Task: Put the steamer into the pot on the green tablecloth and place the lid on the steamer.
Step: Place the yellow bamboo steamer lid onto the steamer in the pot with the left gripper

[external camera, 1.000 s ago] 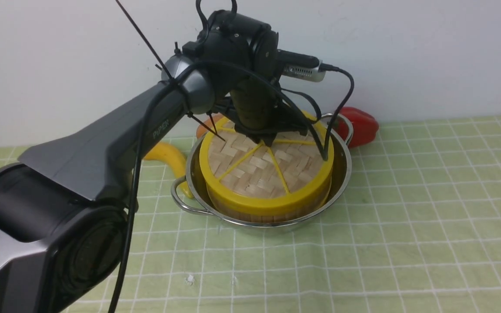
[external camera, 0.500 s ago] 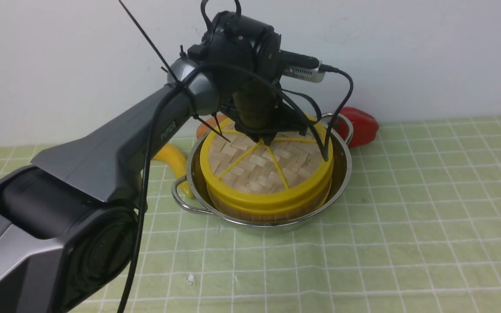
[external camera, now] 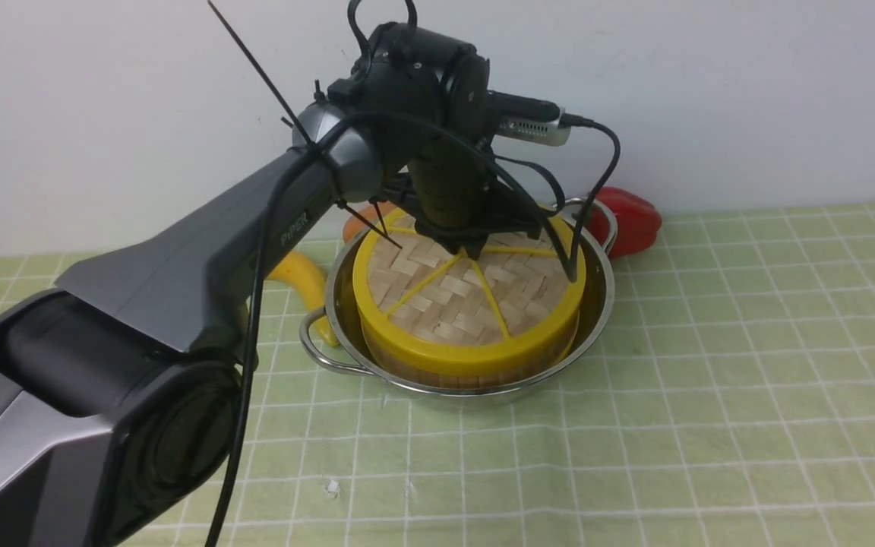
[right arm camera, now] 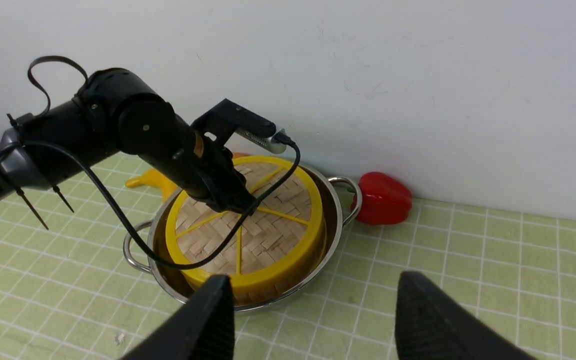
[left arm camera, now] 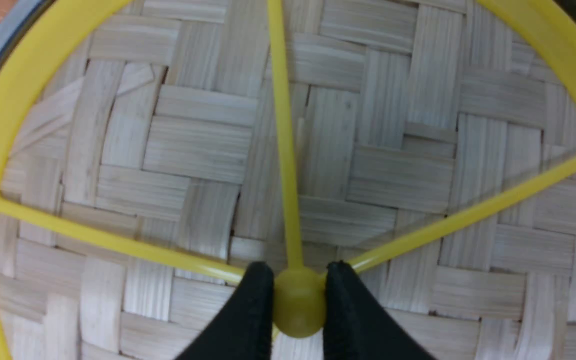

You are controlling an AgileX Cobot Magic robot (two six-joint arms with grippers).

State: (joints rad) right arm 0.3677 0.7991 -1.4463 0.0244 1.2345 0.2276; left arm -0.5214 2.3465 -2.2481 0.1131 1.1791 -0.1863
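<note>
the left gripper (left arm camera: 298, 274) is pinched on the small yellow knob (left arm camera: 298, 312) at the hub of the lid (external camera: 468, 304), one black finger on each side; the lid lies on the steamer (external camera: 475, 374), which stands inside the pot (external camera: 598, 282) on the green tablecloth (external camera: 711, 380); the right gripper (right arm camera: 313, 300) hangs well back, jaws wide apart and empty.

the lid looks level, though its far rim is hidden behind the wrist, so it may not be seated all round; released while cocked, it could slide towards the gap between steamer and pot wall; if the arm rises before the fingers part, the lid goes up with it, and a sideways tug on that small smooth knob could tip it; a black cable (external camera: 570, 251) droops onto the lid's rim and might snag on the way out.

the cloth lies flat, a white grid on pale green; a red pepper (external camera: 631, 216) sits just beyond the pot's far handle, a yellow piece (external camera: 297, 273) and something orange (external camera: 354, 224) beside the pot; a plain white wall (external camera: 711, 76) stands close behind.
</note>
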